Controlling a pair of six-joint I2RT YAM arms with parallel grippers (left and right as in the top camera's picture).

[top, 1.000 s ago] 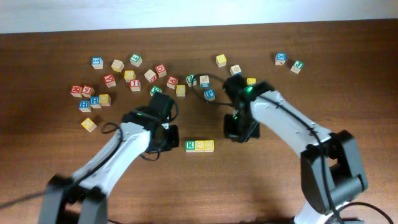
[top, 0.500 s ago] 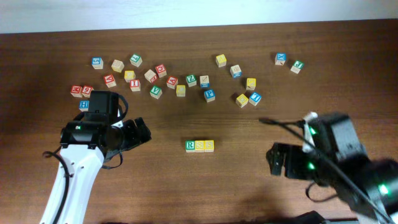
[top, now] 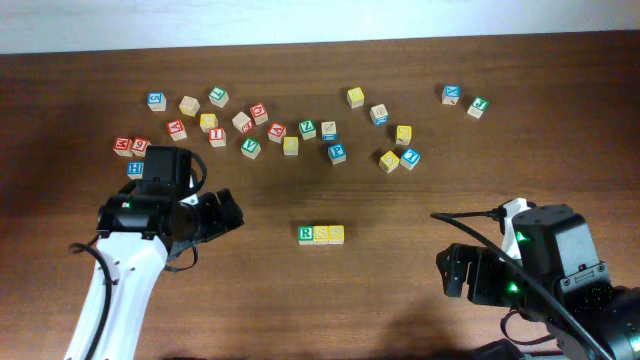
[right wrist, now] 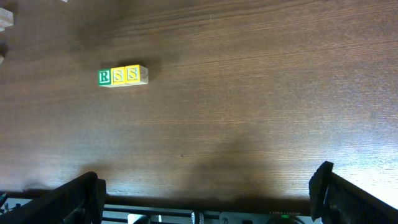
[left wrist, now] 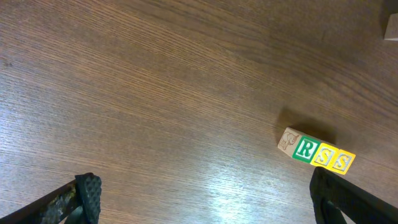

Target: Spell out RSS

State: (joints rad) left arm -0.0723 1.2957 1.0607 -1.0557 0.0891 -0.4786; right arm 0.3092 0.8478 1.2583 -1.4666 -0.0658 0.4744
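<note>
Three cubes stand in a touching row at mid-table and read RSS: the green R cube (top: 306,234) on the left, then two yellow S cubes (top: 321,234) (top: 336,234). The left wrist view shows the R cube (left wrist: 305,149) and both S cubes (left wrist: 323,156) (left wrist: 341,162) at the right. In the right wrist view the row lies at the upper left, R cube (right wrist: 104,76) first. My left gripper (top: 222,212) (left wrist: 208,199) hangs open, well left of the row. My right gripper (top: 455,272) (right wrist: 205,193) is open too, off to the row's lower right. Neither holds anything.
Several other lettered cubes lie scattered across the back of the table, from a red pair (top: 131,146) at the left to a blue one (top: 452,94) and a green one (top: 477,106) at the right. The table's near edge (right wrist: 199,200) runs below my right gripper.
Both arms have drawn back from beside the row, the left one to the left and the right one toward the near right corner. The row has not moved.
</note>
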